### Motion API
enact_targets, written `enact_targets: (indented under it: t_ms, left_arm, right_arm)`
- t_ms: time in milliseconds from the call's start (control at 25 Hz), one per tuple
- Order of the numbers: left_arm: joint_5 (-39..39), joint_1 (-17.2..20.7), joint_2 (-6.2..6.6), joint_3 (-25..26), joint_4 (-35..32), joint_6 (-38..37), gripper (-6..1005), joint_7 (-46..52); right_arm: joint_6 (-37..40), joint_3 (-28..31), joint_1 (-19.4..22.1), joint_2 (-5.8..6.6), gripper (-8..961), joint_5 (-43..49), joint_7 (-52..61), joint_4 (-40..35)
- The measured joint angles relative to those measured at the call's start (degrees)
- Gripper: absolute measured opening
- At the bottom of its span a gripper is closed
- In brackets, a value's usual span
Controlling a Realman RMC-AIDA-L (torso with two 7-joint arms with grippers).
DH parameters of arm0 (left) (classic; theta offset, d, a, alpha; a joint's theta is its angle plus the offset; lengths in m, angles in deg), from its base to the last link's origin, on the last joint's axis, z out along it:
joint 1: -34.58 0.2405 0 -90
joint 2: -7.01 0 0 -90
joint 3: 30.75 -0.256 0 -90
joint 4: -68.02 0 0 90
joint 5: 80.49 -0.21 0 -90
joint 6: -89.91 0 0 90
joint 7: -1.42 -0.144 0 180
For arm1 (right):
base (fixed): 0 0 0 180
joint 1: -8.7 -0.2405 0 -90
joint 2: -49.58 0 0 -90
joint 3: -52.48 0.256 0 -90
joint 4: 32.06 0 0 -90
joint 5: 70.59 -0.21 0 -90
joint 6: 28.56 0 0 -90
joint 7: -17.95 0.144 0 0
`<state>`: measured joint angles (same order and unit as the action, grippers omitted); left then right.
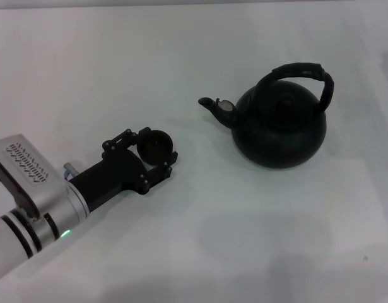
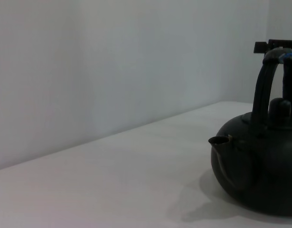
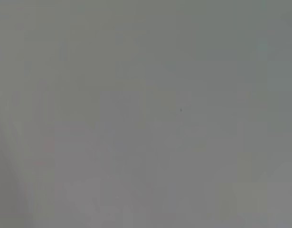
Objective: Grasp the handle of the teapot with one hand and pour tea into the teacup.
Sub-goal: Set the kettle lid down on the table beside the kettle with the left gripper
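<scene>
The matte-black teapot [image 1: 282,129] stands upright on the white table at the right, its spout [image 1: 214,105] pointing left. Its ribbed arched handle [image 1: 304,71] rises over the top. The tiny dark teacup [image 1: 155,145] sits at left centre, between the fingers of my left gripper [image 1: 158,148], which is shut on it from both sides. The left wrist view shows the teapot [image 2: 259,166], its spout [image 2: 220,141] and its handle [image 2: 265,83]; the teacup is hidden there. My right gripper is out of view.
The white table [image 1: 212,240] stretches on all sides of the teapot and cup. A pale wall [image 2: 112,61] stands behind the table's far edge. The right wrist view shows only a plain grey surface [image 3: 146,114].
</scene>
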<state>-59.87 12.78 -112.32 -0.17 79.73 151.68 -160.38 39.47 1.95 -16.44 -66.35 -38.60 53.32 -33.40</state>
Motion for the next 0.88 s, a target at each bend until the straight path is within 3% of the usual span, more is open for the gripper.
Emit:
enact_targets:
  t_ms: [880]
  left_arm:
    - [-0.1, -0.1, 0.17, 0.0, -0.4, -2.3, 711, 0.0]
  right_arm:
    - [0.0, 0.0, -0.1, 0.00, 827, 0.0, -0.1, -0.2]
